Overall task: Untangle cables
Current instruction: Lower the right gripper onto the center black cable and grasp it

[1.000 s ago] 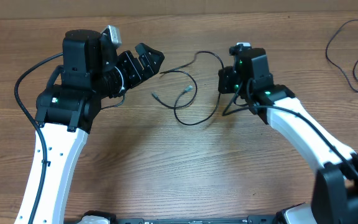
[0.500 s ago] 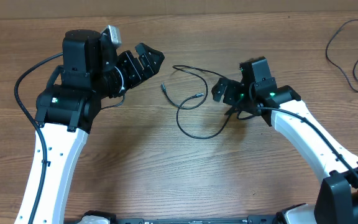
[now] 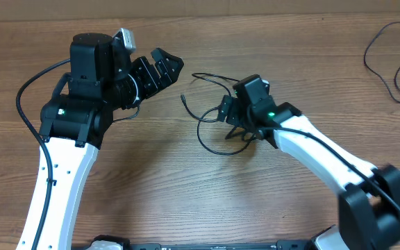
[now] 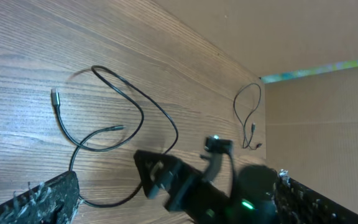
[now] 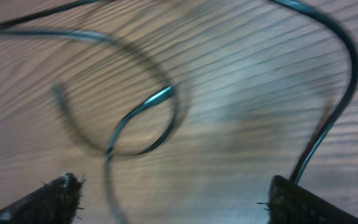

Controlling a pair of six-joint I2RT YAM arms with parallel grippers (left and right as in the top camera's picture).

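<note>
**Cable Separation: Near Cord Awaiting Re-Grip**

We find the right pincer (image 3: pixel 228 121) with its jaws spread wide and nothing between them; its wrist view shows both fingers at the lower corners of the frame, with only cord and wood grain in the gap. The left pincer (image 3: pixel 167 61) also stands fully apart and empty; it hangs off the table (image 3: pixel 186 201), jaws facing the work.

Location of the cables: the near cable (image 4: pixel 143 115) lies flat directly beneath and just ahead of the right pincer, between the two pincers; it curls in loose loops that appear to cross one another; one silvery plug tip lies on the left pincer's side of the loops. The far cable (image 3: pixel 367 55) lies well behind the right pincer, out beyond its arm, well apart from the near one; no strand joins the two.

Step in hand, by our judgement: the two cords are already separated; what remains is opening out the near cord's own loops, and the right pincer is placed for a fresh grip.

Next move, by our judgement: lower the right pincer onto a single strand; close on that strand only; draw it away from the crossing so the loop opens. The wrist view is blurred; we cannot tell which strand lies uppermost.
</note>
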